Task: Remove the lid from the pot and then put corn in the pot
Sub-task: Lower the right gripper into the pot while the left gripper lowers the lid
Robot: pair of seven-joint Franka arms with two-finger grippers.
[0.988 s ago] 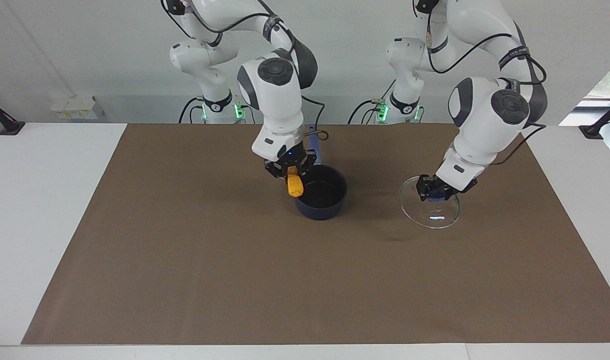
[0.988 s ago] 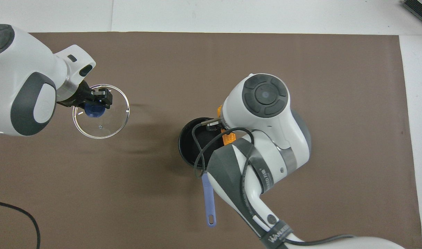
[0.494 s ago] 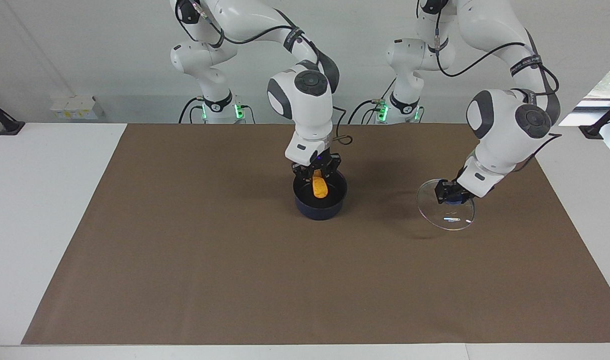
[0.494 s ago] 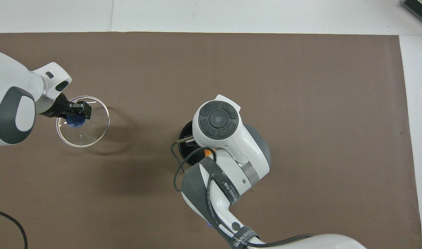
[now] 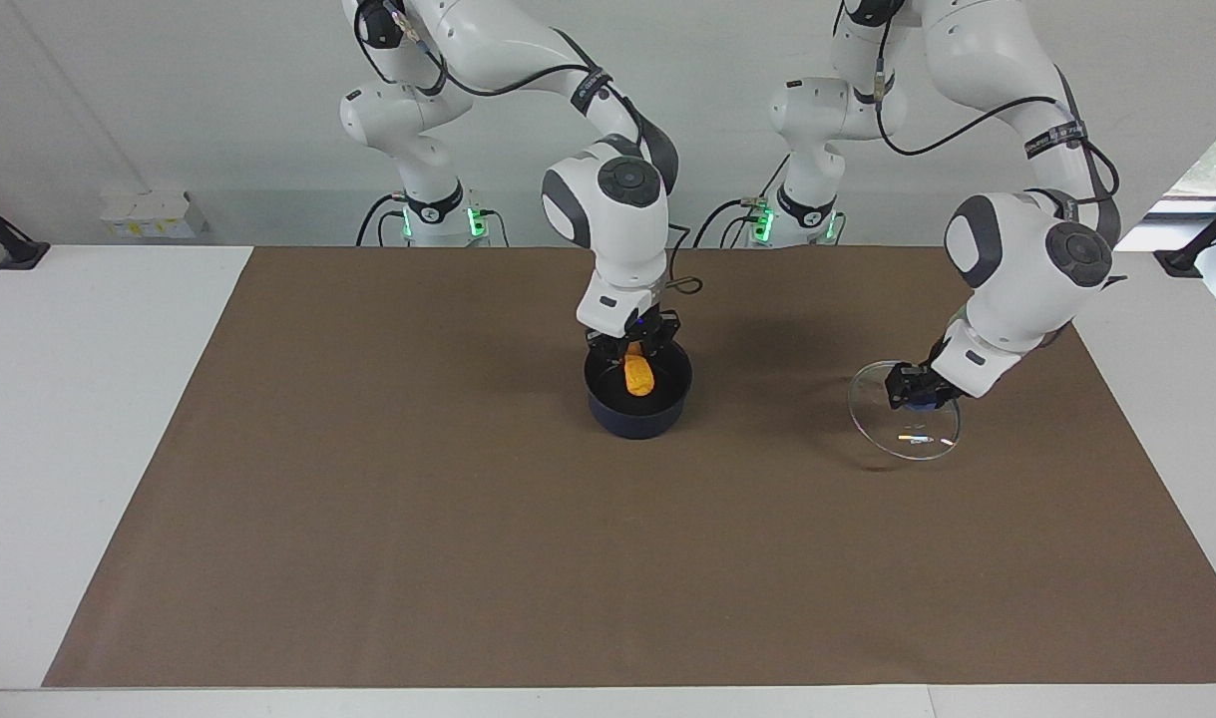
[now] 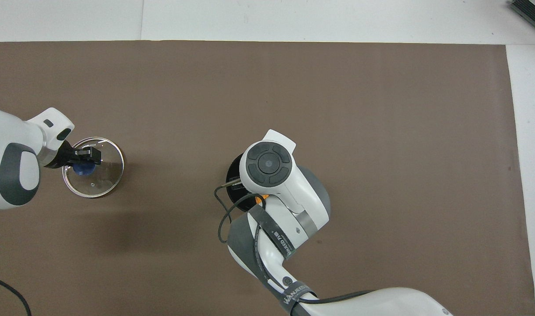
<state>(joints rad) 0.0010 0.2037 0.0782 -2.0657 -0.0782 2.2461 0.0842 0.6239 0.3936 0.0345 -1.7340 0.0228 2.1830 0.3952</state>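
The dark blue pot (image 5: 637, 407) stands mid-mat, its handle hidden by the right arm. My right gripper (image 5: 636, 352) is low over the pot's mouth, shut on the orange-yellow corn (image 5: 638, 376), which hangs down inside the pot. In the overhead view the right wrist covers that gripper; only the pot's rim (image 6: 233, 169) and a sliver of corn (image 6: 259, 200) show. My left gripper (image 5: 915, 391) is shut on the blue knob of the clear glass lid (image 5: 905, 427) and holds it tilted, low over the mat toward the left arm's end; both also show in the overhead view, gripper (image 6: 85, 154) and lid (image 6: 101, 173).
A brown mat (image 5: 608, 558) covers most of the white table (image 5: 89, 399). A white box (image 5: 149, 214) sits at the table's edge near the right arm's base. The left arm's own black cable (image 6: 8, 285) loops above the mat.
The right gripper carried the corn from beside the pot's rim to over its mouth and lowered it in. The left gripper moved the lid away from the pot and lower.
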